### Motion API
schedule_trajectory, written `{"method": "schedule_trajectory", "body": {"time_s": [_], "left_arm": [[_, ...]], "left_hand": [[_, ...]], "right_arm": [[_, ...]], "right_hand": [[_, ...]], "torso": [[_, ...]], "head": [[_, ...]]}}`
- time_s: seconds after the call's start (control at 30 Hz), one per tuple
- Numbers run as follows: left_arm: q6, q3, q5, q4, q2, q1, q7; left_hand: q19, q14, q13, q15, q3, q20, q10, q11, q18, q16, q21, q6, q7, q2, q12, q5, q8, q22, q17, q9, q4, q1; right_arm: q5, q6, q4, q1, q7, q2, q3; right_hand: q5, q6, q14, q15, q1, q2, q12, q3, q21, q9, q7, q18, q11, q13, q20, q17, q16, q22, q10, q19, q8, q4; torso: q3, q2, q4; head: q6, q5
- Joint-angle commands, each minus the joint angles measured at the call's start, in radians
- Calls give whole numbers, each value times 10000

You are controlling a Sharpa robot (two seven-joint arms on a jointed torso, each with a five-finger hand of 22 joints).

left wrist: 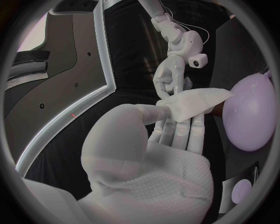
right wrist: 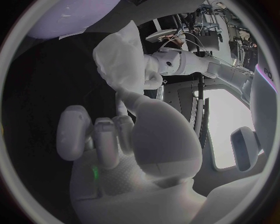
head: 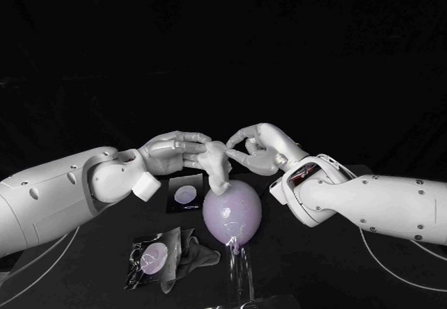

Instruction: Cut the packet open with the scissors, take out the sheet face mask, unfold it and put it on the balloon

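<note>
Left hand [head: 176, 152] has the sheet mask [head: 217, 167]. Thumb and fingers [left wrist: 175, 128] are pinched on one edge of it; you get the clearest look in the left wrist view. The mask is a folded white wad, not spread out.

Right hand [head: 255, 151] sits directly across from the left one, close in, with the mask between them. Its fingertips are at the mask's far edge and the other fingers are curled in. You can tell from the right wrist view that it's actually gripping the mask, not only touching it.

Balloon [head: 233, 211] is directly under both hands, upright on a clear stand [head: 240, 275]. The mask's lower end hangs down from the left hand's pinch and is clear of the top of the balloon. The balloon's surface is bare, with no mask draped over it.

Packet [head: 156, 259] lies on the table [head: 320, 278], below the left hand and nearer the robot, well apart from both hands. It looks opened, crumpled with its flaps splayed.

A small dark card with a pale oval [head: 186, 193] lies flat just beneath the left hand, right beside the balloon on the left-hand side. Neither hand touches it.
</note>
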Motion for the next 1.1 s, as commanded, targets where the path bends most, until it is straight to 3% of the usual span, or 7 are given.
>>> {"method": "schedule_trajectory", "body": {"time_s": [0.03,0.3,0.6,1.1], "left_arm": [[87,11,26,37,13,9,66],[24,10,27,48,17,9,29],[-15,9,27,29,18,10,16],[-122,8,20,3,2,10,-192]], "left_hand": [[74,18,-17,-13,-25,-23,44,7,111,-26,1,1,681,-50,-37,-38,20,-15,10,-76,-27,41],[67,35,-16,23,-173,-49,-24,95,96,-33,48,-272,836,-141,-59,-38,-681,-19,42,-788,-94,157],[87,89,-8,0,-324,-61,44,70,104,-8,93,-92,810,-86,-26,-39,-797,-14,74,-1076,-122,264],[91,108,-18,11,-675,-40,-15,96,106,-2,89,-143,842,-322,-61,-37,-998,-48,111,-1450,-85,234]], "right_arm": [[-336,-197,23,4,-289,6,8],[-371,-171,46,4,-434,10,8],[-376,-133,58,4,-477,-8,8],[-375,-151,109,5,-491,-50,12]], "right_hand": [[23,-25,1043,-46,18,38,56,65,57,465,-23,-76,-58,1837,-26,2633,35,1836,406,77,52,-23],[23,-41,1043,-59,-12,26,112,141,64,515,-35,-77,-71,1888,-40,2633,35,1836,454,84,140,-56],[23,-49,1043,-62,-22,20,121,164,74,529,-38,-79,-74,1896,-44,2633,35,1838,462,89,164,-67],[23,-58,1043,-66,-34,9,136,191,74,545,-41,-78,-78,1910,-49,2633,35,1838,475,90,192,-83]], "torso": [[-3,2,-4],[1,-3,-6],[2,-3,-5],[1,-4,-5]], "head": [[-5,-9],[-4,-22],[14,-13],[28,-1]]}}
